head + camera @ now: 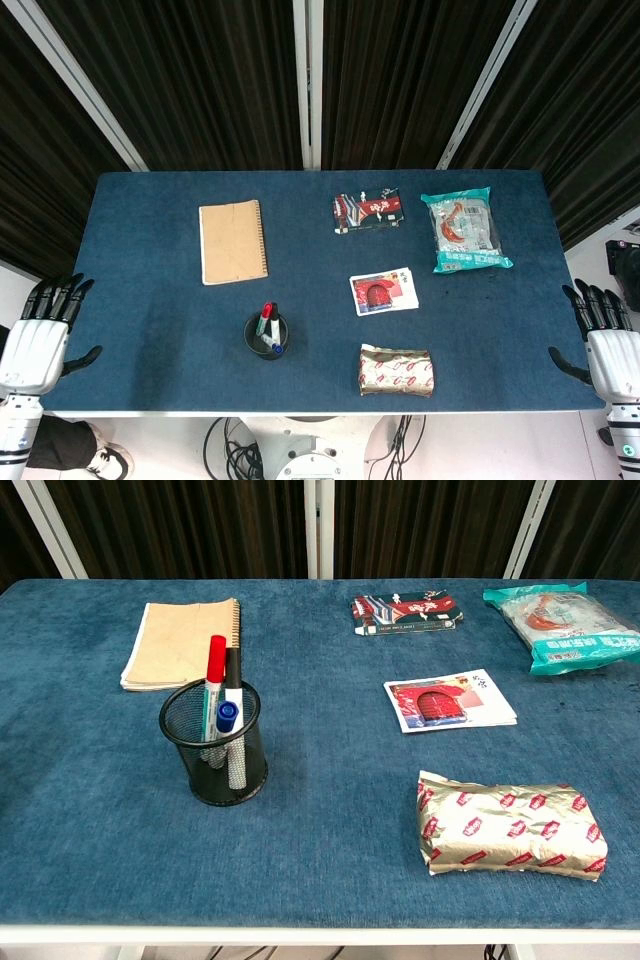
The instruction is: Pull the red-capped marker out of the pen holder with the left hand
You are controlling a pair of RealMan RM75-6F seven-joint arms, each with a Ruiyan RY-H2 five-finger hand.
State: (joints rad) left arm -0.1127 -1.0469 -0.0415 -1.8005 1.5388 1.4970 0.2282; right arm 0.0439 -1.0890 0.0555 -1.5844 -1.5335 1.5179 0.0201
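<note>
A black mesh pen holder stands near the table's front edge, left of centre. Three markers stand in it: the red-capped marker, a black-capped one and a blue-capped one. My left hand hangs off the table's left edge, far from the holder, fingers spread and holding nothing. My right hand is off the right edge, fingers also spread and empty. Neither hand shows in the chest view.
A tan spiral notebook lies behind the holder. A gold-and-red packet lies front right, a small card mid-table, a dark flat box and a teal snack bag at the back right.
</note>
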